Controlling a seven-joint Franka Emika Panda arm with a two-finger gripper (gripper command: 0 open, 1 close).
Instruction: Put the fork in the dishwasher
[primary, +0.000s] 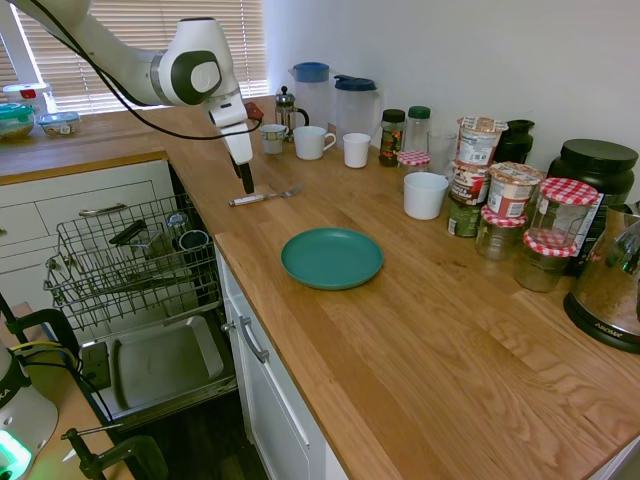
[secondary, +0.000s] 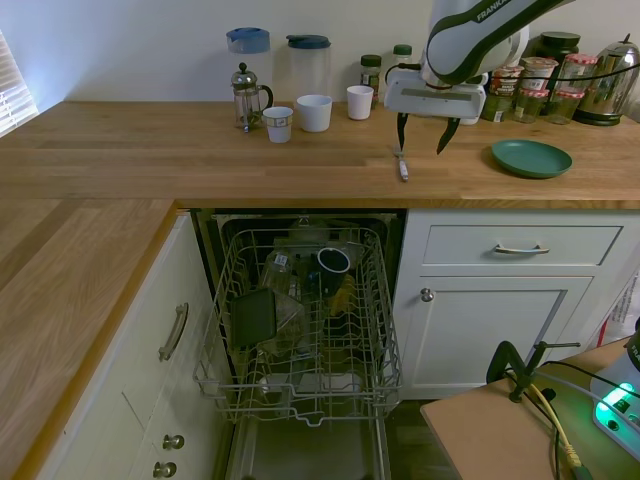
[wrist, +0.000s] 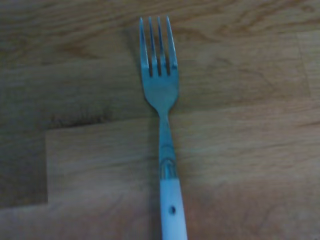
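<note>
Fork (wrist: 162, 125) flat on countertop (primary: 420, 340) under spread-fingered, empty gripper (secondary: 422, 136); "FRANKA" lettering partly visible on arm

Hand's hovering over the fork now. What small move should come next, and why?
Probably a straight descent. The hand hangs open just above the fork, which lies flat on the counter, untouched. The wrist view shows the fork running down the middle, pale handle nearest, so lowering until the fingers flank the handle, then closing, looks right.

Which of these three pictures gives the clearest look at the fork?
The wrist view: the fork fills the picture, tines and pale handle plain. The first exterior view shows it small on the countertop; the second shows only a thin foreshortened sliver below the open fingers.
</note>
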